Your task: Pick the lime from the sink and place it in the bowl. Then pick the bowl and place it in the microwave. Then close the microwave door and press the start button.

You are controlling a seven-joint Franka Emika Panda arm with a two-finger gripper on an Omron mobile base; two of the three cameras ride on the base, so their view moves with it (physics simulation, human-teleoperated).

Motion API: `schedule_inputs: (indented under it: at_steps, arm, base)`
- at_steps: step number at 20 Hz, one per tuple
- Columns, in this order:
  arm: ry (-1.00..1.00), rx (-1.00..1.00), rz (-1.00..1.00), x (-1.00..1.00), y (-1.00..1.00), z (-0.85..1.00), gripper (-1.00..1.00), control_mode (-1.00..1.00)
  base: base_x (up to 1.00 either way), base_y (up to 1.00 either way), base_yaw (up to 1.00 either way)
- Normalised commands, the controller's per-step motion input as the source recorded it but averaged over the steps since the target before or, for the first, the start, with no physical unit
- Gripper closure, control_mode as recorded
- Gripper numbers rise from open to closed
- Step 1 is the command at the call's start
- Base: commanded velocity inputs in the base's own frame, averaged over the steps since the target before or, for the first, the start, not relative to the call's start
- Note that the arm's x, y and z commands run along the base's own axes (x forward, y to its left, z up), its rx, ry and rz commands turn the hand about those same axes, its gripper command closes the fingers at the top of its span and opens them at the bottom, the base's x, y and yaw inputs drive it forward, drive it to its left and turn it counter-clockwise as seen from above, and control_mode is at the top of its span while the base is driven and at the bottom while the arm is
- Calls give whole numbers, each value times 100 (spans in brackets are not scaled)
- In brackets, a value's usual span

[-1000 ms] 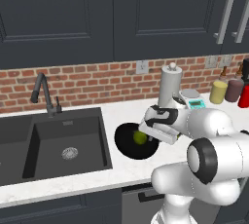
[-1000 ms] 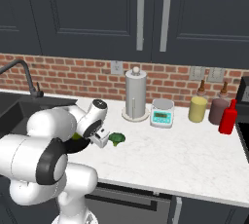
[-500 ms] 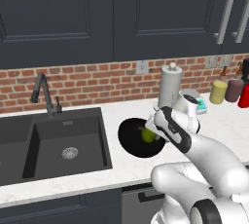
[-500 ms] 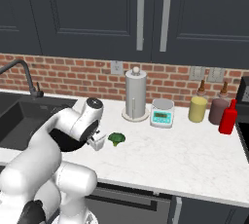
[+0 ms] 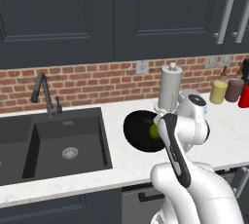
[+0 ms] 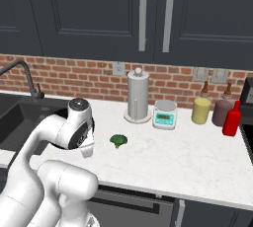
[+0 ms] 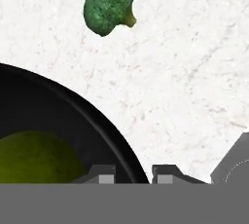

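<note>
The glossy black bowl (image 5: 137,131) is held just above the white counter right of the sink (image 5: 48,138), with the yellow-green lime (image 5: 154,131) lying inside it. In the hand view the bowl (image 7: 48,116) curves up from the lower left and the lime (image 7: 34,157) sits low within it. My gripper (image 7: 132,175) is shut on the bowl, its rim passing between the two dark fingertips. In the left base view my own forearm covers the hand at the bowl's right edge. A dark appliance corner (image 6: 249,91) shows at the far right; I cannot tell if it is the microwave.
A green broccoli floret (image 6: 118,140) lies on the counter just right of the bowl. Behind stand a paper towel holder (image 6: 138,95), a small scale (image 6: 164,114) and three bottles (image 6: 223,112). The gooseneck faucet (image 5: 41,89) rises behind the sink.
The arm has swung its elbow forward and folded over, while the hand stays at the bowl's right rim. The bowl and lime are a little higher than they were.
</note>
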Motion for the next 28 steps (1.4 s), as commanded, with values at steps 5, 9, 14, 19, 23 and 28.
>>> schedule_inputs:
  at_steps: [5,9,14,19,23,28]
  arm:
    - [2,3,-42,-41,-20,42,100,-100]
    - [7,8,-35,-41,-22,58,100,-100]
    - [10,7,-23,-49,-13,56,100,-100]
    - [-2,2,-15,-45,-1,52,100,-100]
    - [-2,0,-7,-37,0,50,100,-100]
    - [0,0,-2,-32,0,40,100,-100]
  base:
    - [0,0,0]
    - [0,0,0]
    - [0,0,0]
    - [0,0,0]
    - [0,0,0]
    - [0,0,0]
